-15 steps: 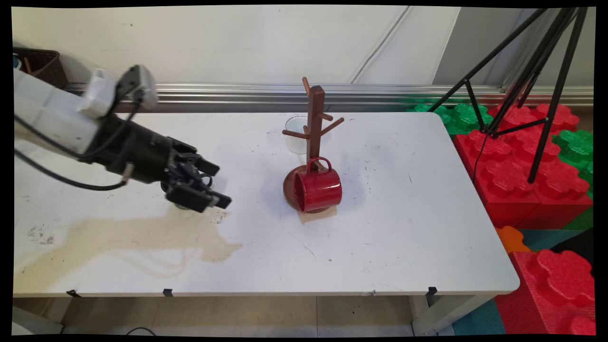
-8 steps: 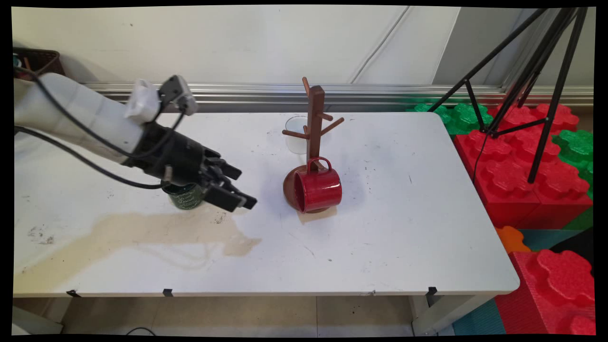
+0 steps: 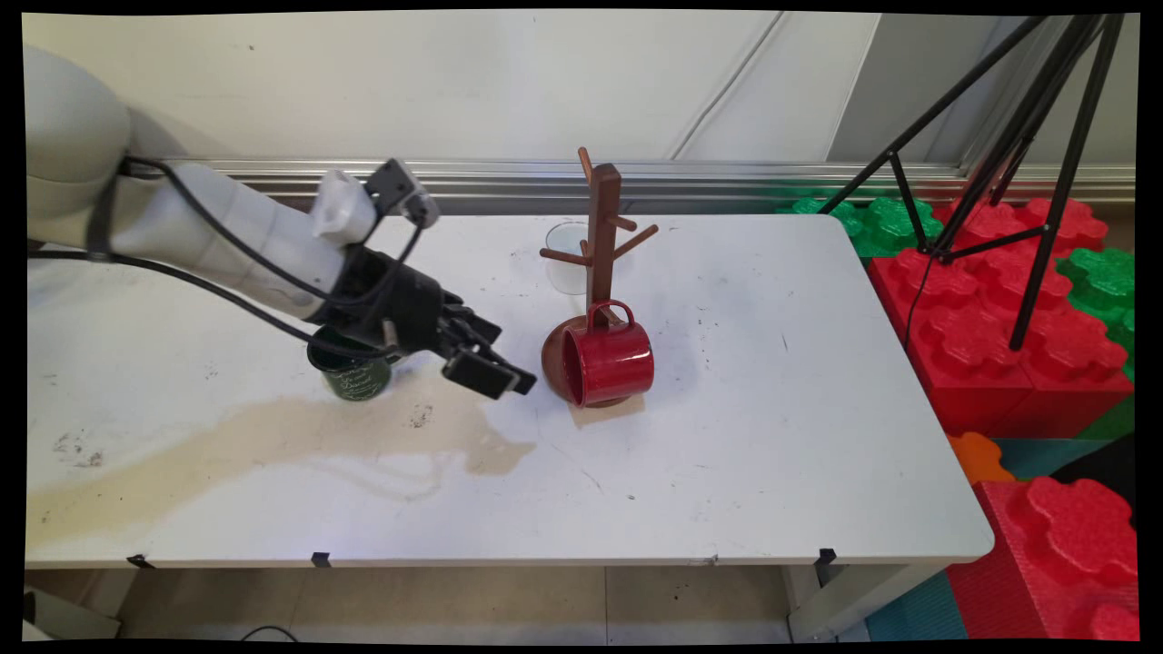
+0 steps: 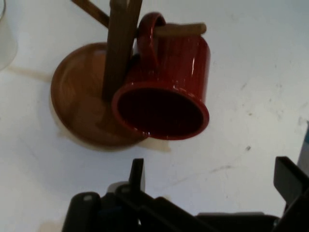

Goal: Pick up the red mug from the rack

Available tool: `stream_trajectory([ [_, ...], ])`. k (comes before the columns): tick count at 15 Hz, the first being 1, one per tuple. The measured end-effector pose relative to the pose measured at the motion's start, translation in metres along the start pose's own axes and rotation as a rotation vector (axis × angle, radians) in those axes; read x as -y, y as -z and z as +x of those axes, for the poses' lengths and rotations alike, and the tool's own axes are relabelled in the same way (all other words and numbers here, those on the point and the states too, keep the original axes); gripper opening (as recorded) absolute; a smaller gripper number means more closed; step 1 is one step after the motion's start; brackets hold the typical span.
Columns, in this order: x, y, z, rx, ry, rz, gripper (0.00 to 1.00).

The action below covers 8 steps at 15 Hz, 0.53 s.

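Two fingers of hand [image 3: 509, 371] spread wide, holding nothing, low over tabletop [image 3: 772, 436]. Red mug [image 3: 607, 361] hangs by handle on lowest peg of wooden mug tree [image 3: 600, 236], mouth facing hand. I'd approach level, straddle rim, avoid trunk. Green mug [image 3: 356, 372] behind wrist.

Mug [image 3: 607, 363] hangs on the rack [image 3: 600, 263] mid-tabletop [image 3: 772, 454], a glass [image 3: 567, 257] right behind it. The tool [image 3: 495, 363] sits just left, another mug [image 3: 352, 372] further left.

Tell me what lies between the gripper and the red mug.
Nothing: only bare white table separates the open gripper from the red mug hanging on the wooden mug tree, seen best in the hand view.
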Motion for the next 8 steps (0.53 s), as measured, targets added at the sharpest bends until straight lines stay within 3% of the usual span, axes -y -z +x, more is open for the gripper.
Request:
stream_trajectory([
  [8,-0.009,-0.042,0.003,-0.033,0.081,-0.009,1.00],
])
